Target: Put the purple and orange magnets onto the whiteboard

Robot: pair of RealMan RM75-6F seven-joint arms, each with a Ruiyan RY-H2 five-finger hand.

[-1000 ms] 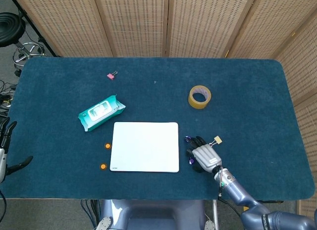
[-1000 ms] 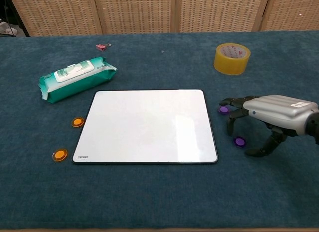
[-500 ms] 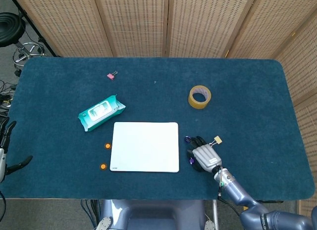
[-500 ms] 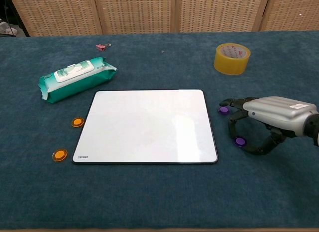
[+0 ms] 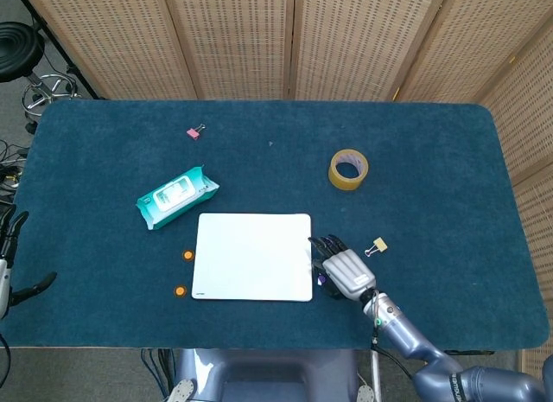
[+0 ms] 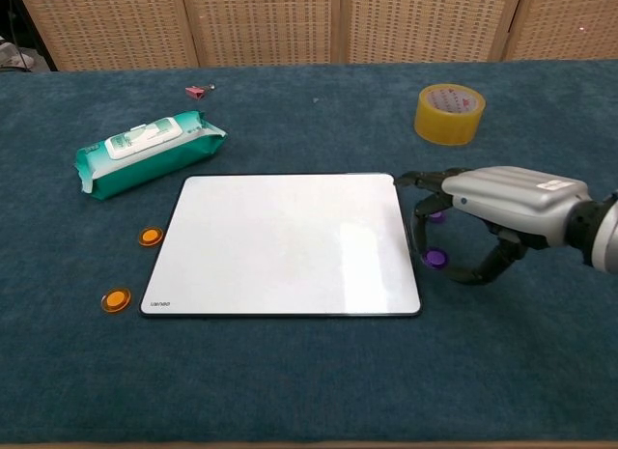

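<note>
Chest view: two orange magnets [image 6: 116,299] lie on the blue tabletop [image 6: 290,391] just left of the whiteboard [image 6: 285,244], one near its lower corner, the other [image 6: 150,237] further up. Right of the whiteboard, the right robot hand [image 6: 483,222] pinches a purple magnet [image 6: 435,258] between thumb and finger just beside the edge. A second purple magnet [image 6: 436,215] sits beneath that hand (mostly hidden). The left robot hand [image 5: 9,264], far left of the whiteboard, is open and empty in the head view.
</note>
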